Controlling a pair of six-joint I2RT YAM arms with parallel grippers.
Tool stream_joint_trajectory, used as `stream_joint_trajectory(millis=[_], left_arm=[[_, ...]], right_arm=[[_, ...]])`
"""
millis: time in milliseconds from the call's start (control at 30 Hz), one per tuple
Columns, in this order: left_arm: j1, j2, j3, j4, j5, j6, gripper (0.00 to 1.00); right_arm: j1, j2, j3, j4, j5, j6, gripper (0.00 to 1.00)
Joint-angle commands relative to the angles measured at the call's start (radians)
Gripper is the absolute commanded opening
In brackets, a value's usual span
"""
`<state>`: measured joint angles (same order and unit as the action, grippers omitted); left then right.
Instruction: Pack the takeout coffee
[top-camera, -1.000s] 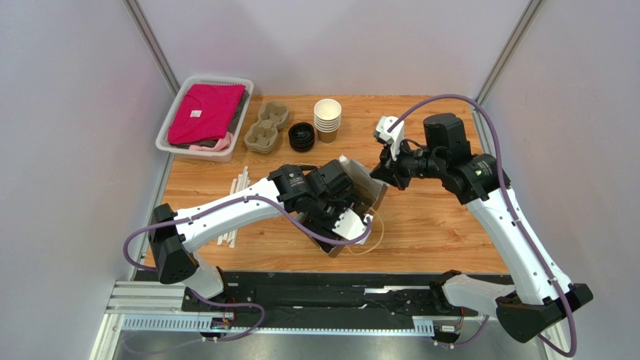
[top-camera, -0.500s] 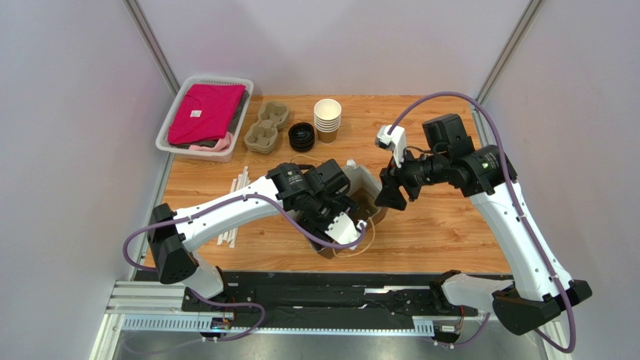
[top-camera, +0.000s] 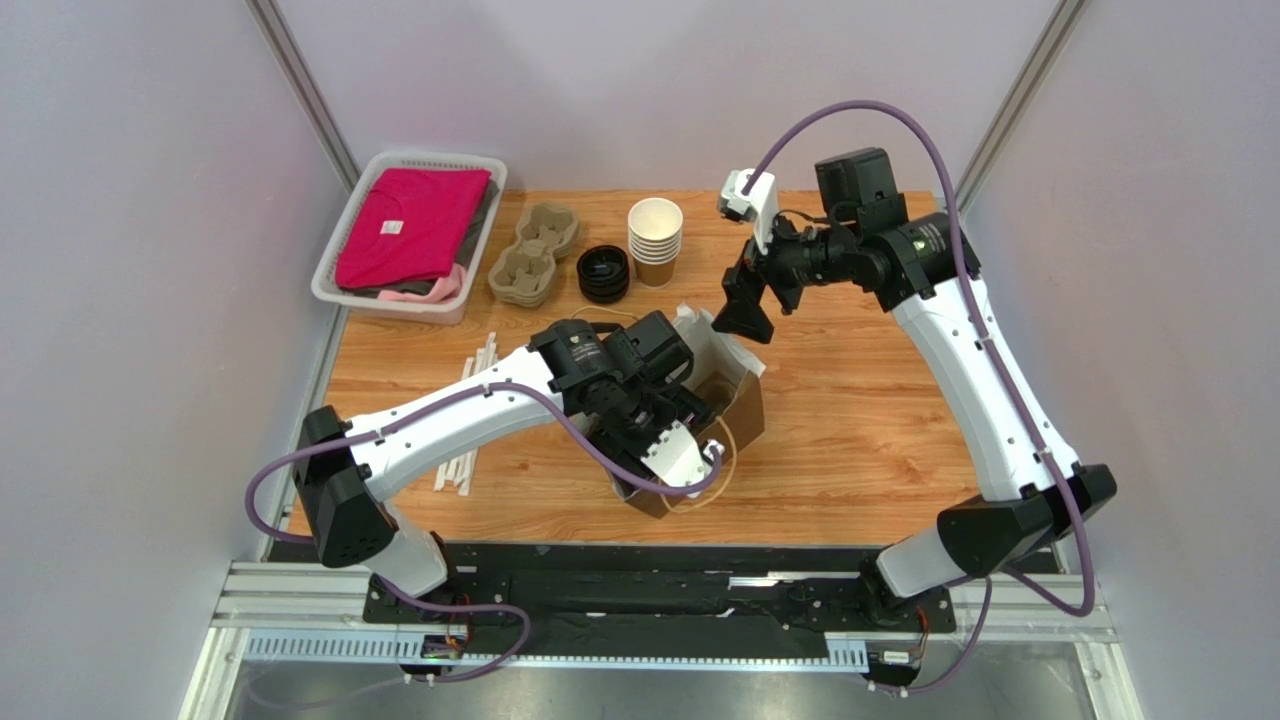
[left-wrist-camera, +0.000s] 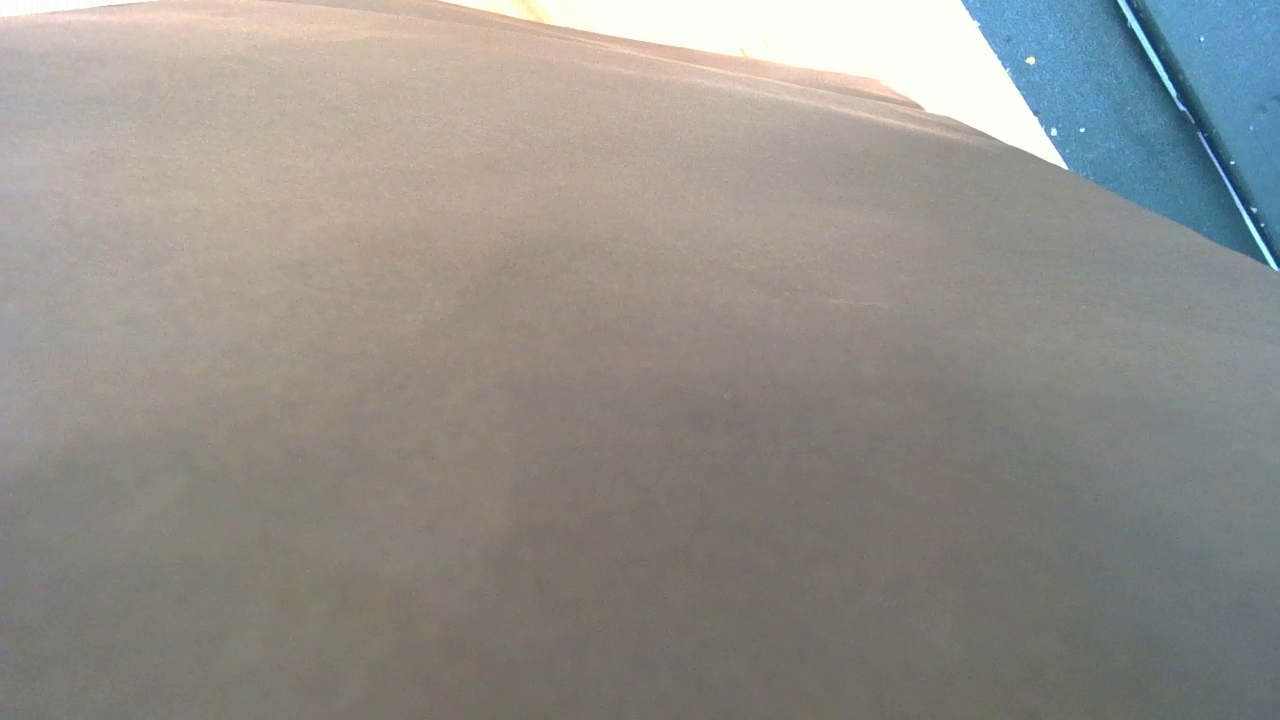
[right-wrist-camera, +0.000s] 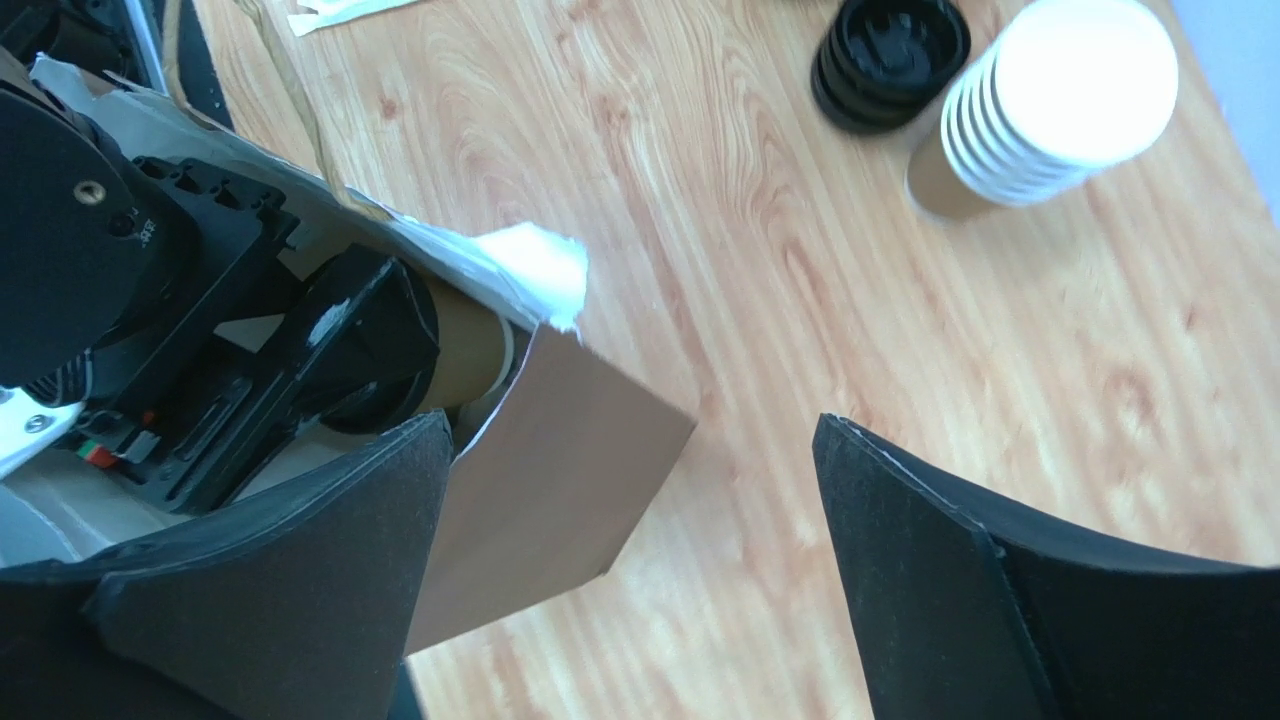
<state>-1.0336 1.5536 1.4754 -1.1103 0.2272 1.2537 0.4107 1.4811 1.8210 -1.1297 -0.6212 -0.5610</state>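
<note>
A brown paper bag (top-camera: 739, 413) stands at the table's middle with its mouth open. My left gripper (top-camera: 684, 408) reaches down into it. The right wrist view looks into that mouth. There the takeout coffee (right-wrist-camera: 469, 357), a kraft cup with a black lid, lies tilted between the left gripper's black fingers. The left wrist view shows mostly the bag's brown paper (left-wrist-camera: 601, 420). My right gripper (top-camera: 744, 308) hangs open above the table behind the bag. Its jaws (right-wrist-camera: 631, 435) stand wide apart with nothing between them, over the bag's far corner (right-wrist-camera: 556, 480).
At the back stand a stack of lidless cups (top-camera: 655, 237), a pile of black lids (top-camera: 604, 273) and a pulp cup carrier (top-camera: 535, 252). A white basket of folded clothes (top-camera: 343, 270) sits back left. Wrapped straws (top-camera: 473, 398) lie left of the bag.
My right gripper opened, let go of the bag's rim and rose back toward the far side. The bag and left arm shifted slightly to the left.
</note>
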Motion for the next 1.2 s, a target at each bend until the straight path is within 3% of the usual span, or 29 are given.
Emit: stream_joint_trajectory(millis=[0,400,467,500,567,600,667,700,1167], left_arm=[[0.007,-0.041,0.016,-0.006,0.040,0.041,0.64],[0.009,-0.027,0.031,-0.011,0.035,0.041,0.64],[0.009,-0.027,0.036,-0.010,0.024,0.036,0.64],[0.009,-0.026,0.037,-0.011,0.021,0.029,0.64],[0.012,-0.026,0.040,-0.005,0.014,0.016,0.64],[0.013,-0.024,0.042,0.000,0.012,0.001,0.64],[0.023,-0.032,0.048,0.004,0.012,-0.016,0.64],[0.026,-0.035,0.048,0.006,0.012,-0.023,0.64],[0.055,-0.148,-0.015,0.119,-0.029,-0.120,0.64]], right_arm=[[0.000,0.033,0.054,0.073,-0.147,-0.149,0.98],[0.050,0.174,0.127,-0.010,-0.314,-0.349,0.96],[0.056,0.174,0.123,-0.041,-0.334,-0.384,0.88],[0.057,0.176,0.115,-0.048,-0.339,-0.393,0.73],[0.062,0.176,0.113,-0.074,-0.341,-0.418,0.57],[0.063,0.176,0.118,-0.082,-0.342,-0.424,0.40],[0.062,0.173,0.121,-0.105,-0.336,-0.438,0.21],[0.062,0.168,0.121,-0.110,-0.330,-0.439,0.00],[0.062,0.004,-0.087,0.050,-0.273,-0.383,0.00]])
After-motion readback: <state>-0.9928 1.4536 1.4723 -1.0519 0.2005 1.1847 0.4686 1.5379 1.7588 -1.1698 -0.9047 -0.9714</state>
